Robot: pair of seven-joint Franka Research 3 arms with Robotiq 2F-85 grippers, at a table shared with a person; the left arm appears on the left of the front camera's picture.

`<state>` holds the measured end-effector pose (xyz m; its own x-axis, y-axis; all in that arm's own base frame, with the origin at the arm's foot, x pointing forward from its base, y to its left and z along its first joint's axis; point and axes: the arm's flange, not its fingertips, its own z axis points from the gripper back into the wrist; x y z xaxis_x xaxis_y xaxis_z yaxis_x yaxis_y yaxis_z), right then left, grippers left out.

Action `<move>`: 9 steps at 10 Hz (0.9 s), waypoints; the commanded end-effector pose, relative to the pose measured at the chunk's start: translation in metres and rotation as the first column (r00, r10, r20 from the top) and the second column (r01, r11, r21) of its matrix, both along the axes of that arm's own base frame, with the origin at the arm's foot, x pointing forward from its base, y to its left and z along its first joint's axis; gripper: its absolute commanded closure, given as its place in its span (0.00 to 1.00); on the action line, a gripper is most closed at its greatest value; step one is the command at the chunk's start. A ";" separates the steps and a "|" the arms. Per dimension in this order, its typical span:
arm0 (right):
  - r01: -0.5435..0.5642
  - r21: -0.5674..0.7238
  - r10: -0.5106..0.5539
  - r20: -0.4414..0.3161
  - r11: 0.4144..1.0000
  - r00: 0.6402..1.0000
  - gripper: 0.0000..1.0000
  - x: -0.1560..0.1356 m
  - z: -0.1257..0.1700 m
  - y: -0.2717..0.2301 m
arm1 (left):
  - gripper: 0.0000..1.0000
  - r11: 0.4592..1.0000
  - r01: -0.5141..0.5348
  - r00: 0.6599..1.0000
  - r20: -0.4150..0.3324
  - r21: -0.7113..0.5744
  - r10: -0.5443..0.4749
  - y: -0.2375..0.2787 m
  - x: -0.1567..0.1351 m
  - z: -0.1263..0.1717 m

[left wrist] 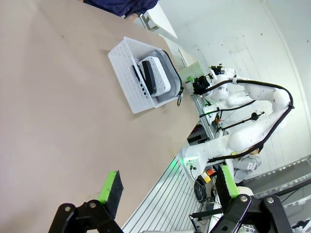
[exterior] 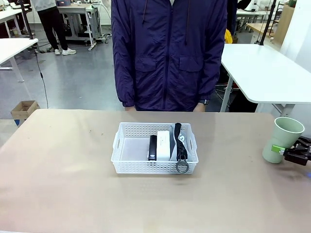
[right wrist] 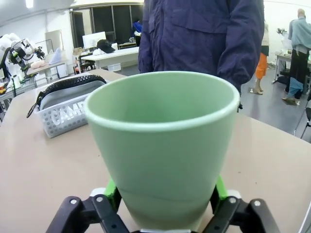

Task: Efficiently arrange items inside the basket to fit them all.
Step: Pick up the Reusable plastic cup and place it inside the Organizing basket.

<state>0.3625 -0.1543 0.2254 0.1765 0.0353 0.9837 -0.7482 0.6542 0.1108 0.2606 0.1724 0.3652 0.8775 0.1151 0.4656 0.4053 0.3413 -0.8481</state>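
Observation:
The white lattice basket (exterior: 127,151) sits mid-table. In its right half lie a slim black stapler-like device (exterior: 152,147), a white box (exterior: 164,144) and the grey "CAMPUS" pouch (exterior: 175,143) on edge, its black strap and ring (exterior: 182,167) hanging over the front rim. The pale green cup (exterior: 283,140) is tilted at the table's right edge, with my right gripper (exterior: 286,152) shut on its lower part. In the right wrist view both green pads (right wrist: 112,190) press the cup (right wrist: 163,141). My left gripper (left wrist: 169,187) hangs open above bare table, far from the basket (left wrist: 127,68).
A person in a dark blue jacket (exterior: 167,53) stands at the far side, just behind the basket. The basket's left half (exterior: 133,148) is bare. Wide bare tabletop (exterior: 58,165) lies left of the basket and in front of it.

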 end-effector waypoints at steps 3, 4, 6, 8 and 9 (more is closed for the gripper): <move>-0.009 -0.019 0.010 0.031 1.000 0.999 1.00 -0.005 -0.015 -0.001 | 0.00 1.000 -0.003 1.000 -0.006 -0.017 0.003 -0.001 -0.001 0.004; 0.006 -0.046 -0.005 0.018 0.999 1.000 1.00 -0.007 -0.006 0.000 | 0.00 1.000 -0.003 1.000 -0.006 -0.017 0.003 -0.001 -0.001 0.004; -0.015 -0.048 0.015 -0.010 0.999 1.000 0.73 -0.016 0.064 0.014 | 0.00 1.000 -0.003 1.000 -0.006 -0.017 0.003 -0.001 -0.001 0.004; -0.179 -0.082 0.162 -0.176 0.981 0.971 1.00 -0.023 0.143 0.049 | 0.00 1.000 -0.003 1.000 -0.006 -0.017 0.003 -0.001 -0.001 0.004; -0.287 -0.066 0.266 -0.231 0.956 0.936 0.73 -0.027 0.168 0.071 | 0.00 1.000 -0.003 1.000 -0.006 -0.017 0.003 -0.001 -0.001 0.004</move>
<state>0.3698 -0.1256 0.3512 0.2794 0.1586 0.9470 -0.8276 0.5399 0.1538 0.2606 0.1724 0.3653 0.8774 0.1150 0.4657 0.4054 0.3413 -0.8480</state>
